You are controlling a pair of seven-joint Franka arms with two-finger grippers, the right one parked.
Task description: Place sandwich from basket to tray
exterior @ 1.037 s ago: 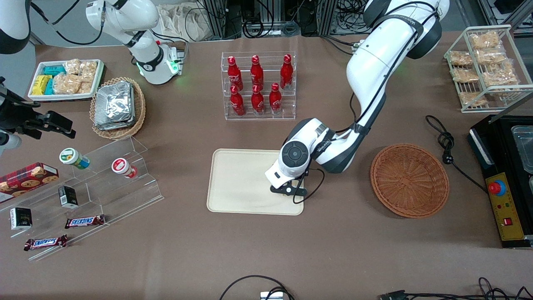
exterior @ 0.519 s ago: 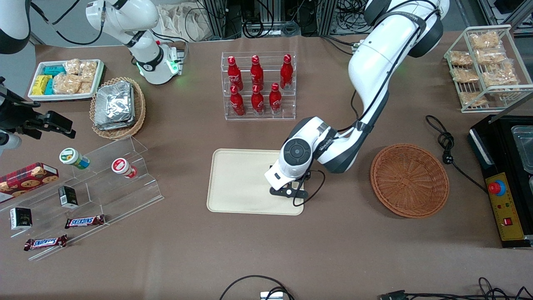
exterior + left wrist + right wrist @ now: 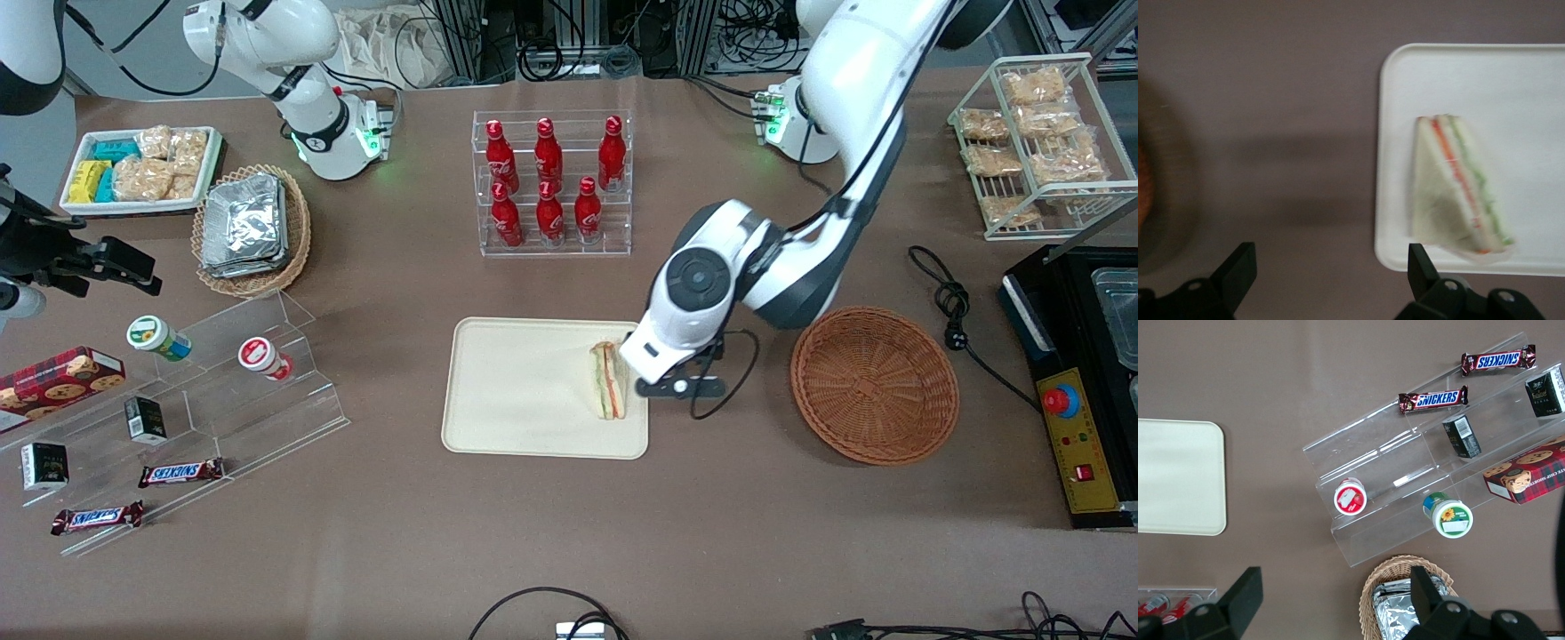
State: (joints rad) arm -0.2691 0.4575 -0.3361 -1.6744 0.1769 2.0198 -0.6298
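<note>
One sandwich [image 3: 608, 380] lies on the tray [image 3: 516, 391], close to the rim at the working arm's end, with its cut face up so the orange and green layers show as stripes between pale bread. It rests fully inside the rim and touches nothing else. The basket [image 3: 874, 384] sits on the bench well apart from the tray, toward the working arm's end, and nothing shows inside it.

The left arm's gripper [image 3: 673, 386] hangs above bare bench between tray and basket, just beside the tray's edge and clear of the sandwich. Its jaws stand wide apart with nothing between them; in the wrist view the two dark fingertips [image 3: 1238, 265] frame open bench, and the sandwich [image 3: 1457, 183] lies off to one side of the gap.

Judging from this, the placing looks done and the arm only needs to clear away.

As for handling, the wedge seems light and soft, so a hard squeeze would likely crush the bread and push the filling out. Its clear wrap probably makes it slippery. If it needed moving again, the best hold would be across the two flat bread faces near the thick middle, with gentle pressure, not at the thin pointed corner.
</note>
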